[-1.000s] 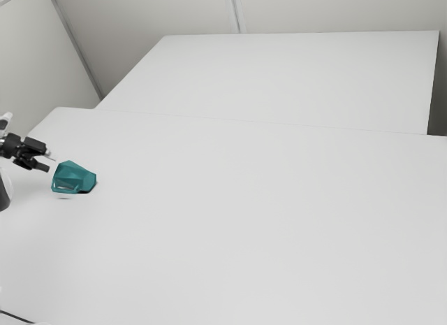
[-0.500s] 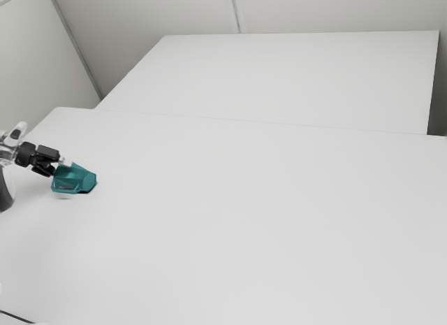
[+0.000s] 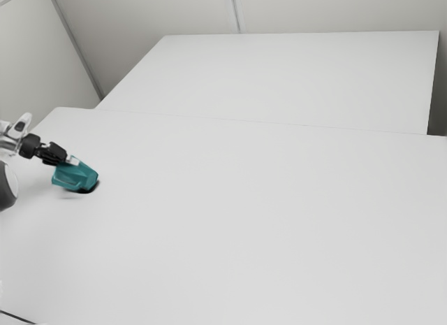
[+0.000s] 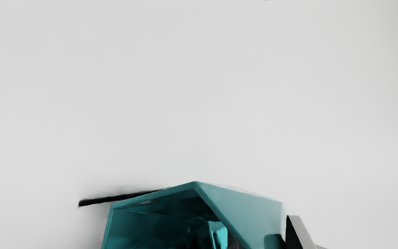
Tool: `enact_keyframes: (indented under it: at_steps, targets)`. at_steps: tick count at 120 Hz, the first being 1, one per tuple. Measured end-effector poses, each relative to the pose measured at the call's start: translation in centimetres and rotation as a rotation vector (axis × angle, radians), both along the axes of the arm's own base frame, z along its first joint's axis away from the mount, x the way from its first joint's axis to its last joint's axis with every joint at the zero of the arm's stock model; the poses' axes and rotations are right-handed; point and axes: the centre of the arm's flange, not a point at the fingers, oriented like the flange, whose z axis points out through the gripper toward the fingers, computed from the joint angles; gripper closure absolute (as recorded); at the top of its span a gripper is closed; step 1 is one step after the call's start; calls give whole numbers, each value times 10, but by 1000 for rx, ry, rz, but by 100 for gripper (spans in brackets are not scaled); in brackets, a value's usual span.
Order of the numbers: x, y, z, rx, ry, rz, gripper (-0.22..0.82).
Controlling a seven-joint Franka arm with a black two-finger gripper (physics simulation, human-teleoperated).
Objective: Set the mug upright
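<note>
The teal faceted mug (image 3: 75,177) lies tipped on its side near the exterior view's left edge, one end slightly raised above a dark shadow. My gripper (image 3: 72,160) reaches its upper rim there, with the fingers close together. In the wrist view the mug (image 4: 245,207) shows its open mouth and a pale side wall. The gripper (image 4: 263,237) holds that wall: one finger (image 4: 301,233) presses on the outside, while a dark part of the other appears inside the mouth. The mug's lower part is cut off in that view.
The mug rests on a broad white table (image 3: 244,220). Behind it stands another white surface (image 3: 293,80), with pale walls around. A dark cable (image 3: 17,317) runs at the exterior view's lower left corner.
My gripper has moved toward the exterior view's right onto the mug, and its fingers have come together on it. The mug has tilted and risen slightly, with more shadow beneath it.
</note>
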Motion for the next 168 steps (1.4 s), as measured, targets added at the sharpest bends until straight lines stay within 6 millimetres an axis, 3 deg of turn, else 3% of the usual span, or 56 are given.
enact_keyframes:
  at_steps: [16,36,45,61,80,95,103,131,168]
  targets:
    - [16,-20,10,22,7,-42,74]
    - [37,-50,23,72,41,-101,76]
    - [47,-67,46,130,52,-128,77]
    - [65,-124,96,268,73,-188,78]
    - [69,-224,134,485,116,-277,78]
    - [61,-300,158,677,123,-319,78]
    - [47,-334,166,759,115,-317,78]
    - [3,-426,167,887,47,-212,78]
    - [-32,-455,142,846,136,54,78]
